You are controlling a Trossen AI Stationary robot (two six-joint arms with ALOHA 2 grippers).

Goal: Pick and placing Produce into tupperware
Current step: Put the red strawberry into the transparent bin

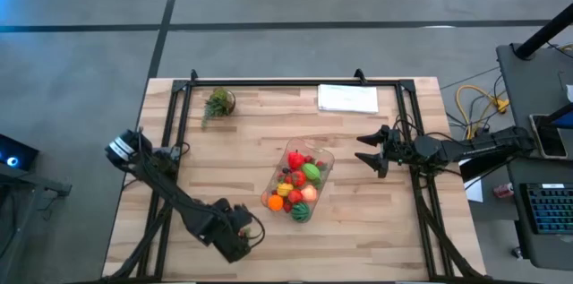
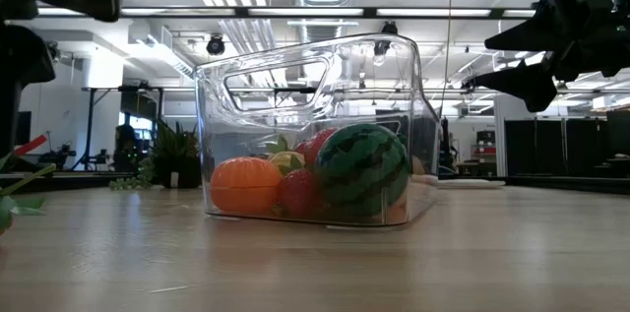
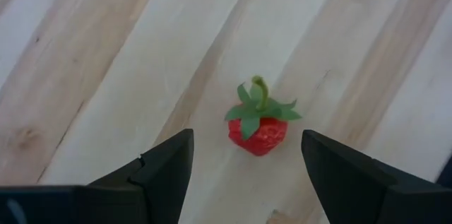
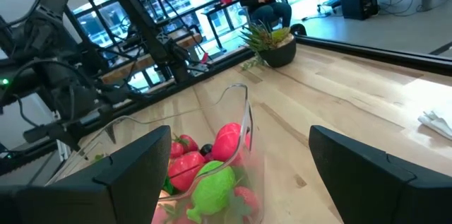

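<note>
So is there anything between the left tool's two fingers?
Yes, a little strawberry lies on the wooden table between the open left tool's fingers, untouched, in the left wrist view.

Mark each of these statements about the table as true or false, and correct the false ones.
1. A strawberry lies on the bare wood between the fingers of the left pincer. True.
2. The left pincer is shut on the strawberry. False: its fingers stand open, apart from the berry on both sides.
3. The tub already holds several pieces of produce, a small watermelon among them. True.
4. The right pincer holds an orange. False: it is open and holds nothing, off to the side of the tub.
5. The potted plant stands inside the tub. False: it stands on the table near the far left corner, away from the tub.
</note>
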